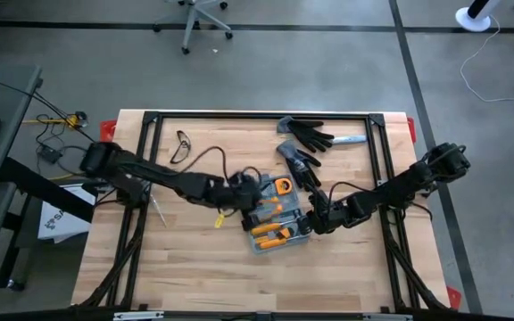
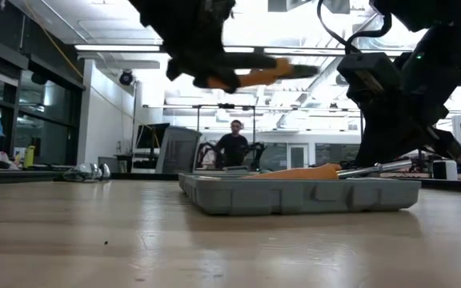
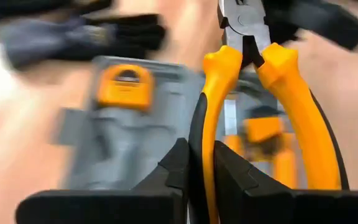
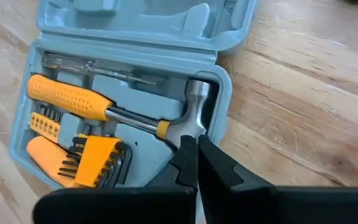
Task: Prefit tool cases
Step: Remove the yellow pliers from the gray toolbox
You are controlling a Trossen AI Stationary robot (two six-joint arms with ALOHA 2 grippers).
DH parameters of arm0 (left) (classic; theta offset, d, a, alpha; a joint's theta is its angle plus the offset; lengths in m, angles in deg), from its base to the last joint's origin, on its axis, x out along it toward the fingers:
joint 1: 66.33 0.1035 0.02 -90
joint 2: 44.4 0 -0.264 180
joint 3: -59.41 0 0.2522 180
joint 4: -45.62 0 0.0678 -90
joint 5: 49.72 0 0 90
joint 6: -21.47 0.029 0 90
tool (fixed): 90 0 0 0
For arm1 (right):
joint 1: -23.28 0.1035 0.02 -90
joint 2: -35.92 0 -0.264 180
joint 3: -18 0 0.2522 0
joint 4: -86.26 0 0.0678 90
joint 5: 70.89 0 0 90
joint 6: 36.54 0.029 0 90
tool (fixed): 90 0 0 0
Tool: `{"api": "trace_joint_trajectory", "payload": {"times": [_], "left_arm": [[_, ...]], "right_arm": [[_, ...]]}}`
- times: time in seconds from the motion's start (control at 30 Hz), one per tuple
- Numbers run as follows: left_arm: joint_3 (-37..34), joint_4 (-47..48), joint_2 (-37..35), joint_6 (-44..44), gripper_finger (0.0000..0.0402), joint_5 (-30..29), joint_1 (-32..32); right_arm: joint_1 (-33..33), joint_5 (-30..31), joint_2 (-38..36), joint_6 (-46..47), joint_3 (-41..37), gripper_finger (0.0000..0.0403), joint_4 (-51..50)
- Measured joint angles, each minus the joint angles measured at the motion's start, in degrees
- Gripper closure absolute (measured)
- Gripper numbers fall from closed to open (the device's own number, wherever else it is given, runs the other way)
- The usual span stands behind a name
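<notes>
Fingers of my left gripper clamp one pliers handle above the open tool case; right gripper fingers together, pressing the case. Next I set the pliers down on the table.

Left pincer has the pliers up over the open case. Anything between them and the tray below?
Nothing visible. The left pincer is shut on one handle of the pliers, above the tool case. The right pincer rests shut at the case's hammer end, off to the side.
</notes>
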Motion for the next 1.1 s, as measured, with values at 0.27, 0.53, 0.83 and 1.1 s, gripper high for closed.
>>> {"api": "trace_joint_trajectory", "payload": {"times": [0.27,0.53,0.83,1.1], "left_arm": [[-0.03,17.32,-6.2,4.02,0.0371,-6.83,7.1],[-6.49,19.67,-8.5,6.39,0.0371,-6.61,17.61],[-18.49,8.12,-8.41,4.29,0.0371,0.59,25.24],[-22.91,7.09,-8.43,-1.44,0.0315,0.33,27.64]], "right_arm": [[0.08,0.02,0.0,-0.02,0.0,0.0403,0.02],[0.11,0.03,0.0,-0.02,0.02,0.0403,0.04],[0.11,-0.04,0.0,-0.05,0.02,0.0403,0.08],[0.11,-0.68,0.0,-1.05,0.04,0.0403,0.09]]}}
